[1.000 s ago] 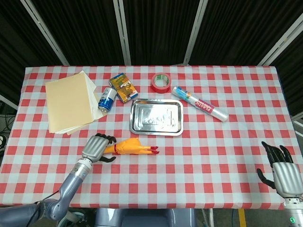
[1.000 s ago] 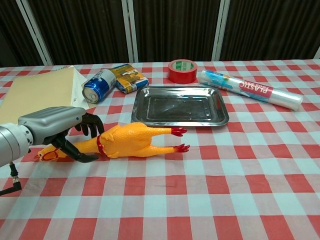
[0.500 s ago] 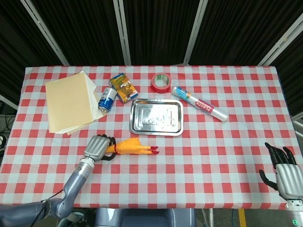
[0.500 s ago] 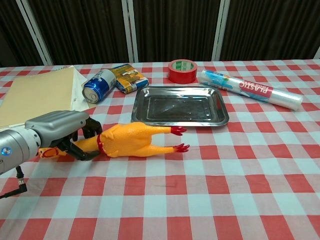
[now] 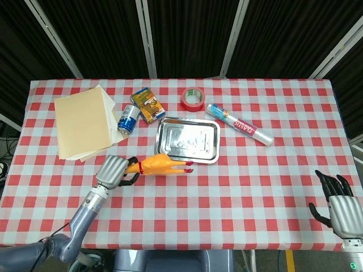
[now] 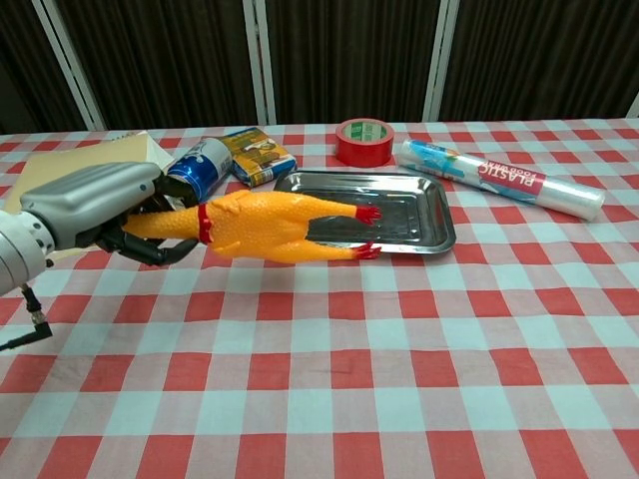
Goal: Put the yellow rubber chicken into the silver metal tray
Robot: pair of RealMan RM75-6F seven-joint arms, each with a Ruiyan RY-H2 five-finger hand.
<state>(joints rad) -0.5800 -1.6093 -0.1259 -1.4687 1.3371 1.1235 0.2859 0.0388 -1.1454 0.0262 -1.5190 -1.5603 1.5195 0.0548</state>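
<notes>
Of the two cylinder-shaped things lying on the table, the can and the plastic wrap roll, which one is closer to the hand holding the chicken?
The blue can, just behind the left hand; the plastic wrap roll lies beyond the tray.

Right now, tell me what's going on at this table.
The left hand holds the yellow rubber chicken by its neck end, lifted off the checkered table. In the chest view the chicken's red feet show in front of the silver metal tray, but it is not in the tray yet. The right hand hangs open at the table's near right corner, holding nothing.
</notes>
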